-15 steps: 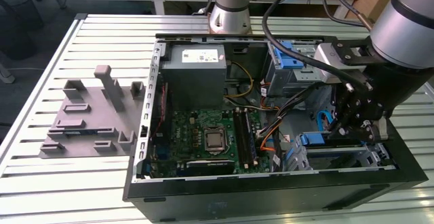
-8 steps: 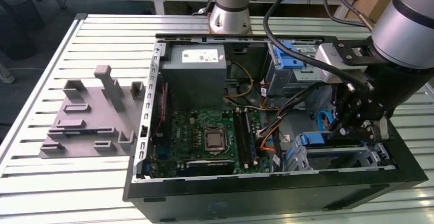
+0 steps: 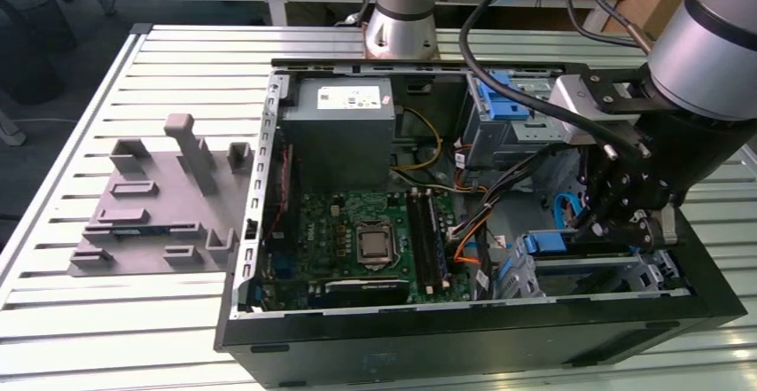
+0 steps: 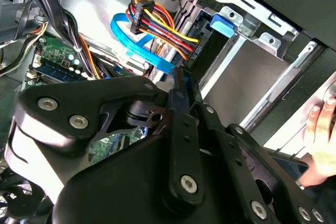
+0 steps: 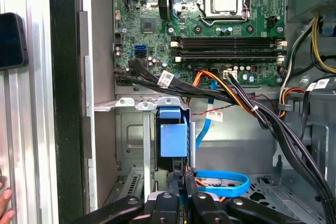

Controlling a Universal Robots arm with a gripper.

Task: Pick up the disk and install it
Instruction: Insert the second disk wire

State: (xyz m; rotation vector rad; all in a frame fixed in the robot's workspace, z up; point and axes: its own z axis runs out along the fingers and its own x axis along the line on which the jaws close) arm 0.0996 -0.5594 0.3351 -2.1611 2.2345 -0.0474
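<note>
Disk [image 5: 173, 140], blue-framed, upright in bay [image 5: 131, 145]

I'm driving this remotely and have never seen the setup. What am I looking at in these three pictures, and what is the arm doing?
The exterior view shows an open computer case lying on a slatted table, with a grey moulded holder beside it. The robot arm reaches into the case. Its gripper is down at the drive bay. The two wrist views come from cameras riding on the arm. In the first wrist view, the gripper's fingers are closed on the edge of the disk, which stands edge-on in the bay, below the green motherboard. A person's hand rests near the case.
</note>
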